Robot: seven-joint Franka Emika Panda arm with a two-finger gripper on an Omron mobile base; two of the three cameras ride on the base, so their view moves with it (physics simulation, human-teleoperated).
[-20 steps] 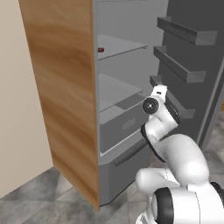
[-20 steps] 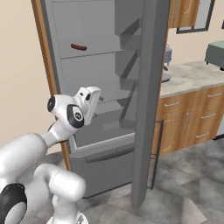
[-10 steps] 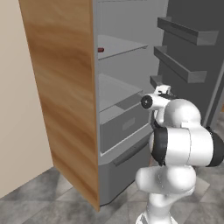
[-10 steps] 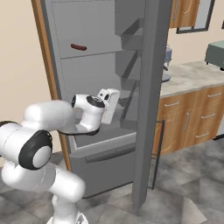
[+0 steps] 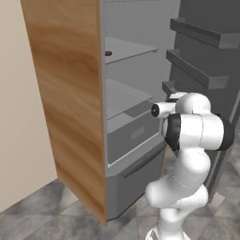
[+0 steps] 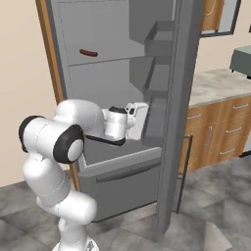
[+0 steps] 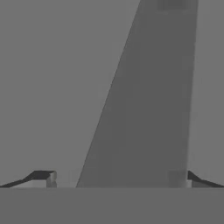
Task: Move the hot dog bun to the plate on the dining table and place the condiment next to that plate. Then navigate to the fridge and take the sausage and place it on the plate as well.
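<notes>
With the fridge (image 5: 136,117) standing open, the arm is folded up in front of it at mid height, and the pincer (image 7: 113,179) is spread wide w/ nothing between its tips; in the hand view the two dark fingertips (image 7: 41,177) sit far apart at the bottom corners, facing plain grey fridge surfaces w/ a darker slanted band running up the middle. In the right base view the hand (image 6: 136,118) is a white block pointing into the fridge interior, level w/ the space above the lower drawer (image 6: 117,171); the tips themselves can't be made out there. The sausage (image 6: 88,52) lies on an upper shelf inside, near the left wall, well above the hand and apart from it; in the left base view it shows as a small dark red bit (image 5: 108,53) at the shelf's near-left edge, just behind the wood side panel (image 5: 70,93). The fridge door (image 6: 179,98) is swung out to the right, its door shelves (image 5: 201,75) bare as far as can be seen. Beyond the door, right base view, a bench (image 6: 215,83) w/ pale top over wood drawers (image 6: 220,137). Floor is grey tile (image 6: 206,220).
</notes>
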